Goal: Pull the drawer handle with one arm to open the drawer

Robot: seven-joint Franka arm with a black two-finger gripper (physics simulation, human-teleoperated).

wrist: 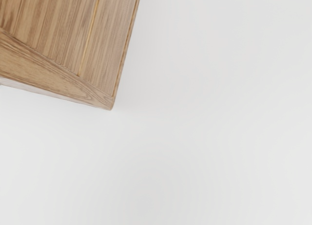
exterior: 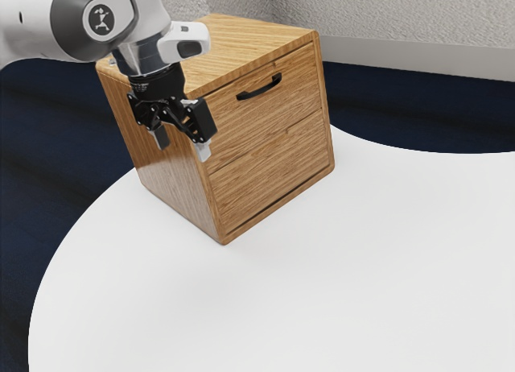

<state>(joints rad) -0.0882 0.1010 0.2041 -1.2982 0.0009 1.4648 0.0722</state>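
2 fingers of the gripper [exterior: 182, 144] spread wide, holding nothing, hanging at wooden cabinet's [exterior: 241, 38] near corner. Black drawer handle [exterior: 259, 87] toward exterior view's right, untouched. Top drawer [exterior: 278, 110] flush. White table [exterior: 322, 291] beneath.

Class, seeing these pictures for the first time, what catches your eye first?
A wooden cabinet stands on the white table, a black handle on its upper drawer front. The black gripper hangs open beside the cabinet's front corner, toward the exterior view's left of the handle, not touching it.
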